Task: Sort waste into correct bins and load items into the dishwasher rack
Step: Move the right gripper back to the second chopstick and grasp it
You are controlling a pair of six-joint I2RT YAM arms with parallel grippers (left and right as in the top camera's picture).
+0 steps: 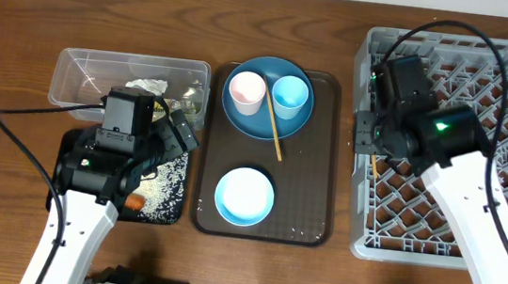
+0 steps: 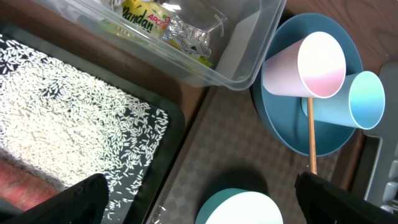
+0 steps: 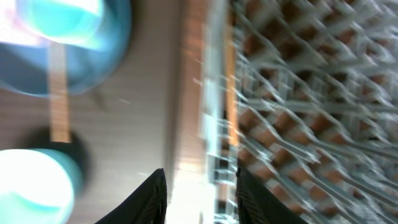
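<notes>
The blue plate (image 1: 247, 122) on the brown tray holds a pink cup (image 1: 246, 91), a light-blue cup (image 1: 290, 96) and one chopstick (image 1: 275, 137). The pale-blue bowl (image 1: 244, 198) sits nearer on the tray. My left gripper (image 1: 177, 136) is wide open and empty over the black tray's right rim (image 2: 177, 130), with the bowl (image 2: 242, 208) off to its right. The black tray holds rice (image 2: 68, 118) and a carrot (image 1: 134, 202). The clear tub (image 1: 71, 85) holds the napkin (image 1: 146, 84) and wrapper (image 2: 146, 18). My right gripper (image 3: 202, 199) is open at the rack's left edge (image 1: 360, 210); a second chopstick (image 3: 230, 93) lies in the rack.
The dark brown serving tray (image 1: 313, 167) lies between the bins and the grey rack (image 1: 483, 119). The right wrist view is motion-blurred. Bare wooden table shows at the far left and along the back.
</notes>
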